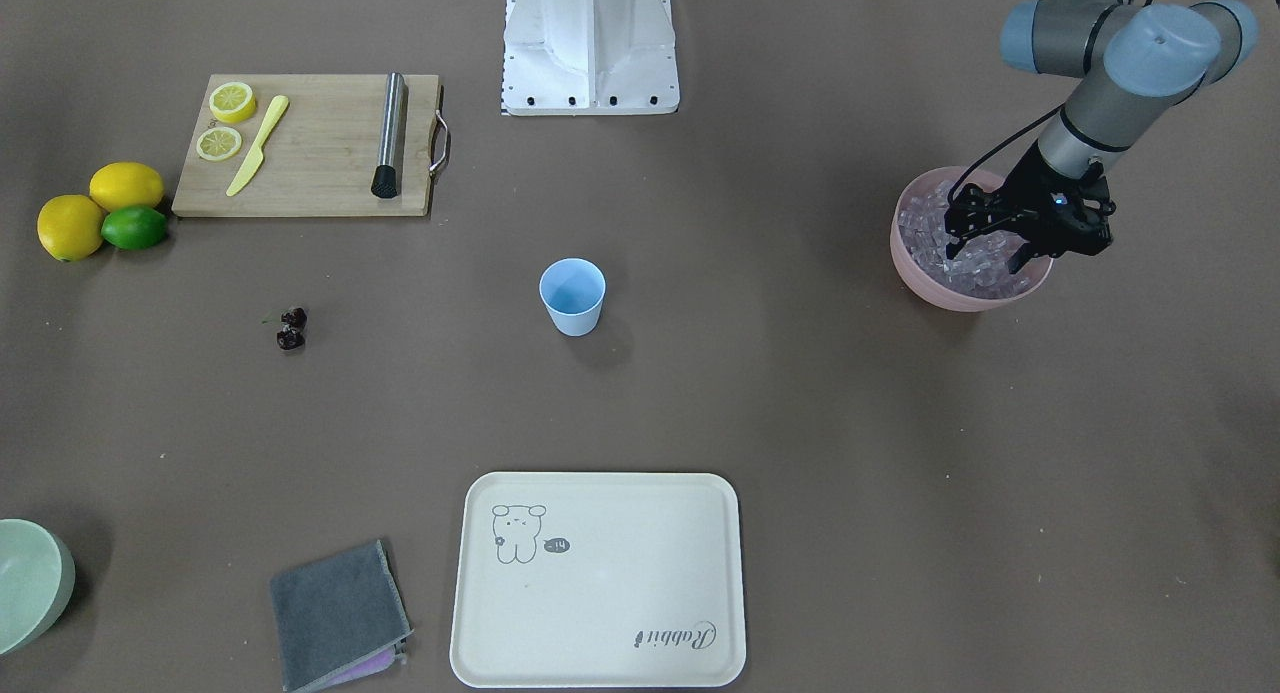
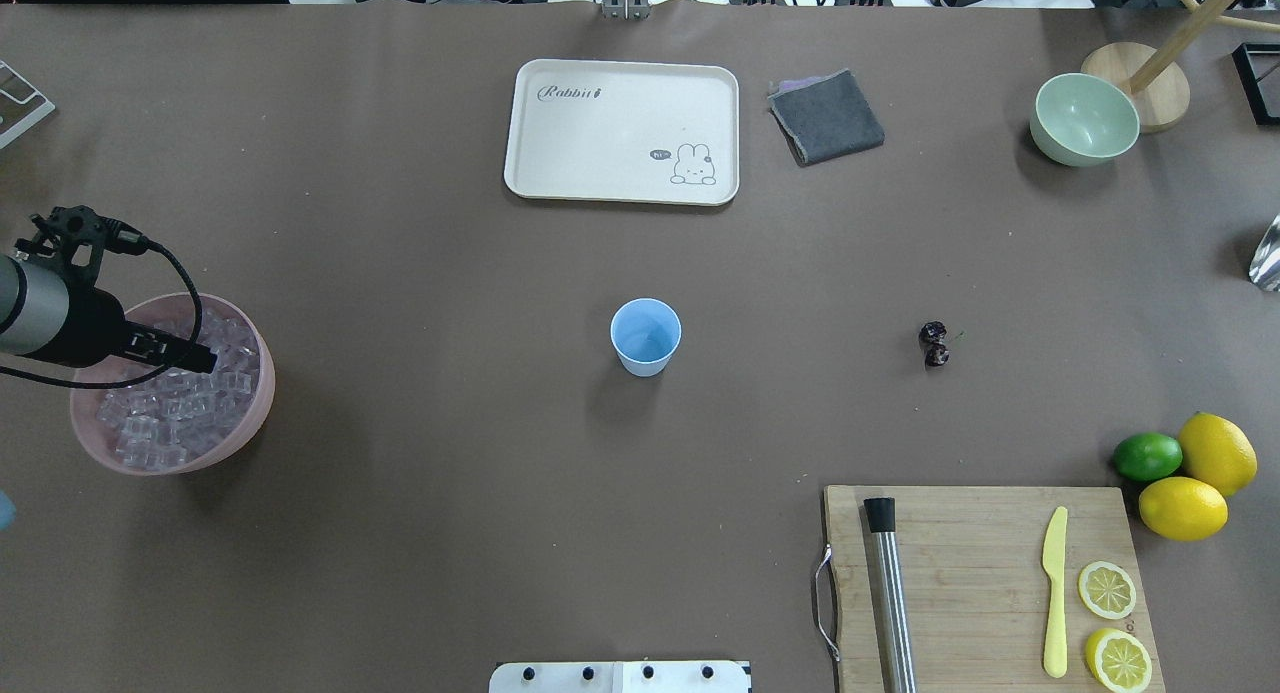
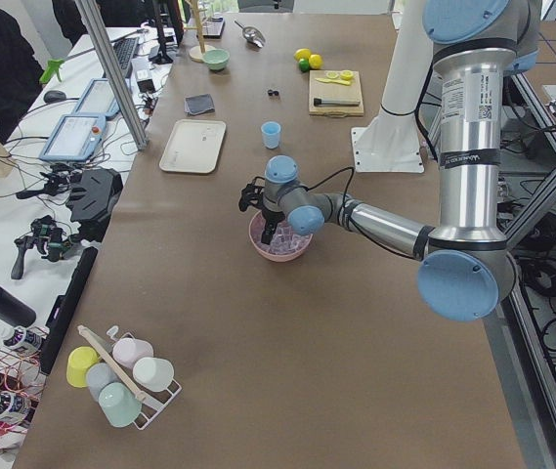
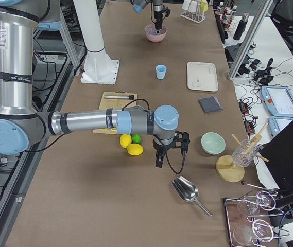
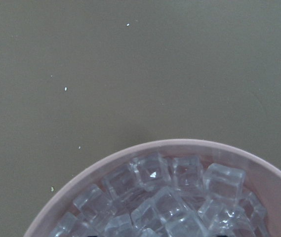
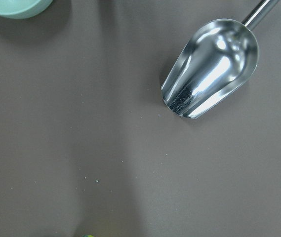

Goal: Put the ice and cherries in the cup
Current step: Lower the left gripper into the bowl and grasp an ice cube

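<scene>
The pale blue cup (image 1: 572, 295) (image 2: 645, 335) stands upright near the middle of the table. Ice (image 1: 925, 223) (image 2: 170, 418) (image 5: 170, 202) fills a pink bowl (image 1: 935, 291) (image 2: 255, 413) at my left side. My left gripper (image 1: 986, 258) (image 2: 208, 361) points down into that bowl, open, its fingers spread among the cubes. The two dark cherries (image 1: 291, 329) (image 2: 935, 343) lie on the table between the cup and my right side. My right gripper (image 4: 158, 163) hangs over bare table past the lemons, far from the cherries. It is wide open.
A wooden cutting board (image 2: 980, 573) carries a yellow knife, lemon slices and a metal muddler. Two lemons and a lime (image 2: 1147, 456) lie beside it. A cream tray (image 2: 620, 133), grey cloth (image 2: 825, 118) and green bowl (image 2: 1085, 118) sit along the far edge. A metal scoop (image 6: 209, 69) lies near my right gripper.
</scene>
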You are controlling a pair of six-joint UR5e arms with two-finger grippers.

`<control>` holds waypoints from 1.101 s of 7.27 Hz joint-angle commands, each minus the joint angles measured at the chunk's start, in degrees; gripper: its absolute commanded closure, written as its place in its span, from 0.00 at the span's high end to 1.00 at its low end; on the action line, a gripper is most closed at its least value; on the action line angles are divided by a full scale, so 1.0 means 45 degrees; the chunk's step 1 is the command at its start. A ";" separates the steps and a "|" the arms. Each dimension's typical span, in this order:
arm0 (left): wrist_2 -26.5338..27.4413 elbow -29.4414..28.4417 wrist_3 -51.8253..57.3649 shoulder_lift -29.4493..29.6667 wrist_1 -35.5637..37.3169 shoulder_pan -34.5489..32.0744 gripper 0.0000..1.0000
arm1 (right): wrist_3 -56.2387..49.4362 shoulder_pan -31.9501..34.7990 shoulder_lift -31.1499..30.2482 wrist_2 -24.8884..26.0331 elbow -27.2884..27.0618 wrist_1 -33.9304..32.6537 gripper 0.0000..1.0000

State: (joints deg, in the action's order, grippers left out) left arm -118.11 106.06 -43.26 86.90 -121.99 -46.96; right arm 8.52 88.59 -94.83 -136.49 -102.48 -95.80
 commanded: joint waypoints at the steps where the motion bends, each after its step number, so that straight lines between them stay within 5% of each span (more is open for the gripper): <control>1: 0.0015 0.0005 0.0024 -0.0149 0.0000 0.0064 0.84 | 0.0001 0.0000 -0.0019 0.0000 0.0000 0.0000 1.00; 3: 0.0015 0.0005 0.0024 -0.0247 0.0000 0.0123 0.84 | 0.0020 0.0000 -0.0020 0.0000 0.0000 0.0000 1.00; 6: -0.0004 0.0258 0.0024 -0.0268 0.0000 0.0123 0.37 | 0.0020 0.0000 -0.0020 0.0000 0.0000 0.0000 1.00; 8: -0.0005 0.0474 0.0004 -0.0287 0.0000 0.0123 0.29 | 0.0020 0.0000 -0.0020 0.0000 0.0000 0.0000 1.00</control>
State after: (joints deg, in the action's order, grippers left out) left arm -118.15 107.77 -43.21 85.64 -121.99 -46.41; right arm 8.61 88.60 -94.92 -136.49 -102.49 -95.80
